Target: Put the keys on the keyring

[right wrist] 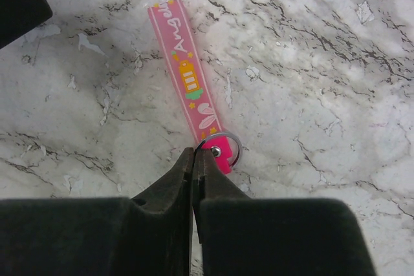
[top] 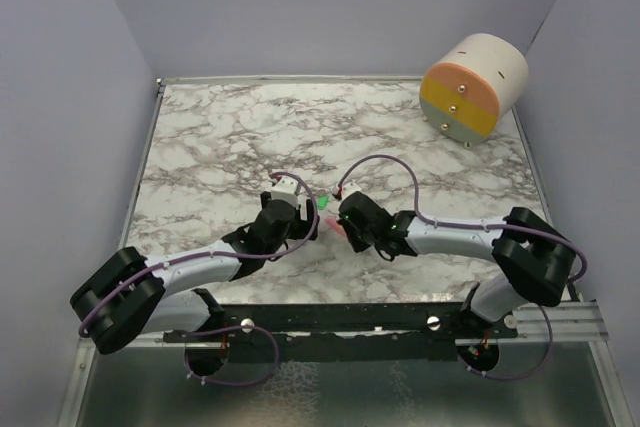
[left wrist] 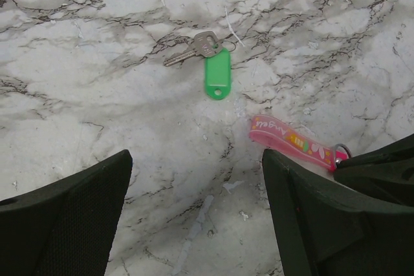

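Boxed in by plain lilac walls [top: 300, 7]; underneath, a glossy marbled desk [top: 220, 137], probably slippery, with a banded drum [top: 474, 87] far off at 1 o'clock. Left pincer [left wrist: 194, 224] spread wide, holding nothing. Right pincer [right wrist: 195, 159] squeezed fully closed at the pink strap's [right wrist: 184, 69] 6 o'clock end; grip on it impossible to confirm. Green tag [left wrist: 217, 74] and key [left wrist: 194, 48] lying flat at the left pincer's 12 o'clock. Best to pin the strap, then catch its ring [right wrist: 239, 148] by the wire.

The left arm [top: 190, 272] is stretching from lower left toward frame centre, the right arm [top: 450, 237] from lower right. The left gripper [left wrist: 194, 185] is gaping wide; the right gripper [right wrist: 195, 154] is pressing its fingers [right wrist: 173, 182] together.
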Available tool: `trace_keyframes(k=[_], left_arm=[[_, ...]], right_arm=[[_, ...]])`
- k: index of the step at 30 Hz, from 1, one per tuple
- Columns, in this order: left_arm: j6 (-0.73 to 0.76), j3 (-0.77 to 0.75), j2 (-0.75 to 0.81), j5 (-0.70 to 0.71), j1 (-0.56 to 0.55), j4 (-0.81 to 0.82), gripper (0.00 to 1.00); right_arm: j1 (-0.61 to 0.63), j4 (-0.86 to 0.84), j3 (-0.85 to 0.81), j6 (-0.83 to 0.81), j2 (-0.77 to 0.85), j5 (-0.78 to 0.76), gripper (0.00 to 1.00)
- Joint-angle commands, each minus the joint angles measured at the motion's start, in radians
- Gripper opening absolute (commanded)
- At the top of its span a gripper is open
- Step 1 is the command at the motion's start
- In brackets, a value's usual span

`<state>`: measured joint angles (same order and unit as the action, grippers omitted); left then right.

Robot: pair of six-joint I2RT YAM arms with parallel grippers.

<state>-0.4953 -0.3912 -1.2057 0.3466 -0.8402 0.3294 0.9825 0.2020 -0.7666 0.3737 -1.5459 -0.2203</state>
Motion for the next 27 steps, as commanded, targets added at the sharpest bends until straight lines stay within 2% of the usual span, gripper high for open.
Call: trace_keyframes(k=[1,17,27], left_arm=[[0.003,-0.027,-0.009,0.031,-0.008,0.03,0.84],[0.024,-0.021,0.072,-0.019,-0.022,0.093,0.84],[0.033,0.03,0.16,-0.051,-0.054,0.216,0.85]], right_arm=[[0.006,-0.003,0.027,0.001,0.094,-0.003,0.01],[0.006,-0.204,0.129,-0.029,0.448,0.075,0.01],[0.005,-0.285,0.102,0.03,0.465,0.053,0.01]])
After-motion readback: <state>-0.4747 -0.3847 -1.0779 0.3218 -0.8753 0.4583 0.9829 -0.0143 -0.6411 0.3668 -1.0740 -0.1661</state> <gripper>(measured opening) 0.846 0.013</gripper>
